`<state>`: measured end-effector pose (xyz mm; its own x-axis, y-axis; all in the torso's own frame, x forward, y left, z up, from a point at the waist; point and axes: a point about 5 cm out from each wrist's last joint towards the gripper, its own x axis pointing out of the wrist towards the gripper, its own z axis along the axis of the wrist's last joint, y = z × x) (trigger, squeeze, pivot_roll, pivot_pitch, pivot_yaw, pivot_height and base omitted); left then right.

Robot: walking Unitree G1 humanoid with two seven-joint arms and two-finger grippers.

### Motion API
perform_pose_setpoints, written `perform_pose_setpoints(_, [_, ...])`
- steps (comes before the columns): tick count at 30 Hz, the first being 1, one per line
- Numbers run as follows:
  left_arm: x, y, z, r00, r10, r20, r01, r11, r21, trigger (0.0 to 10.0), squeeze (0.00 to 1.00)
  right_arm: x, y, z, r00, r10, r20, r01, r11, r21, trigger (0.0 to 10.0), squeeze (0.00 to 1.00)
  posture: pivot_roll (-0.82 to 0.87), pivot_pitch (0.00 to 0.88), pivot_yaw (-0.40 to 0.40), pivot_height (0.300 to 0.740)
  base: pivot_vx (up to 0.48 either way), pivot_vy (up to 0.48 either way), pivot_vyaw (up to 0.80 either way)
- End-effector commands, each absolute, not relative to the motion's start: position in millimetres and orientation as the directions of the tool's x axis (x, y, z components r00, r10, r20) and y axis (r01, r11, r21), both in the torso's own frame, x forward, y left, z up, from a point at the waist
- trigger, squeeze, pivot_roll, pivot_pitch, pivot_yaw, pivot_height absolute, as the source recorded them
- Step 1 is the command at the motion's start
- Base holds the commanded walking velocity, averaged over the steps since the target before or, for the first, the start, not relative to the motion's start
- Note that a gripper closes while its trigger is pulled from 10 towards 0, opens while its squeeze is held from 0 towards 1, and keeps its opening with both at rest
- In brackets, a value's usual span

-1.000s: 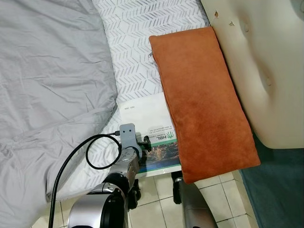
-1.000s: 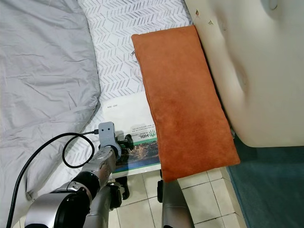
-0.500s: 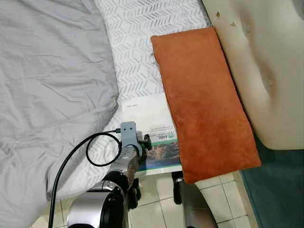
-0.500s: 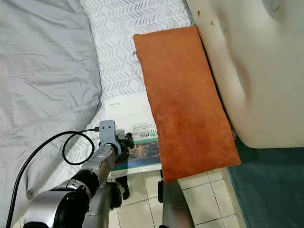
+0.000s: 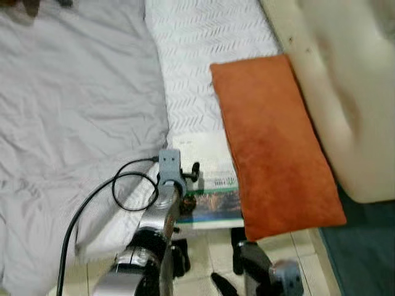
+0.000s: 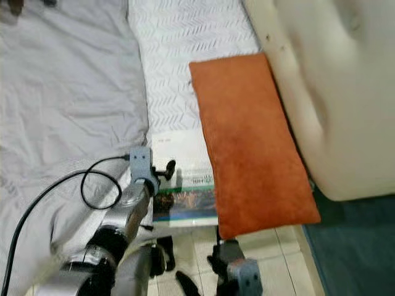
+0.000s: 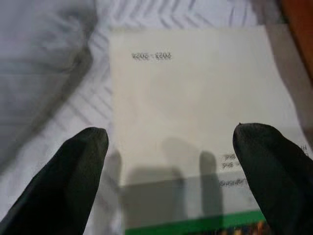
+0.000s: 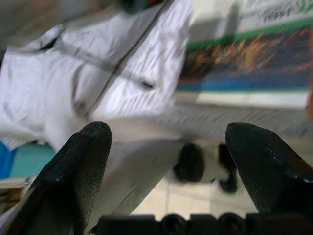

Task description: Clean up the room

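A white calendar (image 5: 208, 180) with a green stripe and a dark photo lies at the bed's near edge, partly under an orange cushion (image 5: 274, 142). My left gripper (image 7: 171, 142) hovers open just above the calendar's white page, fingers (image 7: 80, 161) wide apart with nothing between them. Its wrist (image 5: 170, 165) sits at the calendar's left side. My right gripper (image 8: 168, 147) is open and high over the tiled floor beside the bed, its arm (image 5: 271, 279) at the bottom edge below the cushion. The calendar (image 8: 244, 58) lies ahead of it.
A crumpled grey duvet (image 5: 74, 117) covers the bed's left part and hangs over the edge. White patterned sheet (image 5: 207, 49) lies behind the cushion. A cream padded headboard (image 5: 352, 92) stands on the right, teal rug (image 5: 364, 253) below it, pale floor tiles (image 5: 207, 243) in front.
The whole picture has shifted and blurred, so the camera moved. My left wrist has risen a little. My right arm has come down, its wrist now in sight at the bottom.
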<state>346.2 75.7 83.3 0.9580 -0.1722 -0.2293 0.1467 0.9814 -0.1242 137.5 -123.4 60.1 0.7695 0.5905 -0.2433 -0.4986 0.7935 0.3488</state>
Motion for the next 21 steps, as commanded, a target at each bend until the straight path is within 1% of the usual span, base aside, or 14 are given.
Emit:
perform_pose_setpoints(1, [325,63,77,0.951,-0.228,-0.211,0.218,0.973,-0.070,10.0,0.00,138,-126,49,0.770,0.581,-0.263,-0.474,0.797,0.373,10.0,0.00,-0.19,0.240,0.114,0.740,0.000,0.000,0.00])
perform_pose_setpoints(2, [318,67,76,0.950,-0.239,-0.198,0.238,0.971,-0.030,10.0,0.00,144,-127,50,0.782,0.570,-0.253,-0.469,0.805,0.363,10.0,0.00,-0.19,0.227,0.114,0.740,0.000,0.000,0.00])
perform_pose_setpoints(3, [312,75,77,0.956,-0.243,-0.162,0.253,0.967,0.041,10.0,0.00,152,-130,49,0.797,0.554,-0.241,-0.460,0.815,0.352,10.0,0.00,-0.18,0.183,0.116,0.740,0.000,0.000,0.00])
perform_pose_setpoints(4, [309,80,77,0.958,-0.247,-0.142,0.261,0.962,0.084,10.0,0.00,157,-131,48,0.806,0.544,-0.234,-0.453,0.821,0.346,10.0,0.00,-0.18,0.183,0.116,0.740,0.000,0.000,0.00])
perform_pose_setpoints(5, [307,89,75,0.961,-0.241,-0.133,0.256,0.961,0.110,10.0,0.00,168,-136,46,0.828,0.513,-0.226,-0.434,0.842,0.320,10.0,0.00,-0.17,0.113,0.121,0.740,0.000,0.000,0.00])
perform_pose_setpoints(6, [307,89,75,0.961,-0.241,-0.133,0.256,0.961,0.110,10.0,0.00,168,-136,46,0.828,0.513,-0.226,-0.434,0.842,0.320,10.0,0.00,-0.17,0.113,0.121,0.740,0.000,0.000,0.00])
perform_pose_setpoints(7, [303,107,77,0.970,-0.233,-0.067,0.242,0.945,0.219,10.0,1.00,185,-148,47,0.878,0.432,-0.205,-0.376,0.889,0.263,10.0,0.00,-0.16,0.064,0.118,0.740,0.000,0.000,0.00])
perform_pose_setpoints(10, [298,129,81,0.979,-0.200,-0.032,0.202,0.955,0.218,10.0,1.00,206,-168,51,0.945,0.277,-0.174,-0.250,0.955,0.163,10.0,0.00,-0.16,0.000,0.117,0.740,0.000,0.000,0.00])
perform_pose_setpoints(12, [292,140,85,0.985,-0.170,-0.005,0.168,0.964,0.204,10.0,1.00,212,-179,56,0.971,0.187,-0.146,-0.169,0.977,0.132,10.0,0.00,-0.16,0.000,0.113,0.740,0.000,0.000,0.00])
perform_pose_setpoints(14, [286,147,85,0.990,-0.141,0.005,0.137,0.972,0.192,10.0,1.00,216,-188,60,0.985,0.121,-0.126,-0.106,0.987,0.118,10.0,0.00,-0.15,0.000,0.105,0.740,0.000,0.000,0.00])
perform_pose_setpoints(15, [286,147,85,0.990,-0.141,0.005,0.137,0.972,0.192,10.0,1.00,216,-188,60,0.985,0.121,-0.126,-0.106,0.987,0.118,10.0,0.00,-0.15,0.000,0.105,0.740,0.000,0.000,0.00])
perform_pose_setpoints(16, [282,150,84,0.991,-0.131,0.006,0.127,0.972,0.196,10.0,1.00,218,-193,61,0.990,0.085,-0.114,-0.072,0.991,0.109,10.0,0.00,-0.16,0.000,0.103,0.740,0.000,0.000,0.00])
perform_pose_setpoints(21, [264,157,69,0.993,-0.115,-0.001,0.113,0.978,0.174,10.0,1.00,223,-213,71,0.999,-0.044,-0.029,0.045,0.999,0.022,10.0,0.00,-0.15,0.000,0.096,0.740,0.000,0.000,0.00])
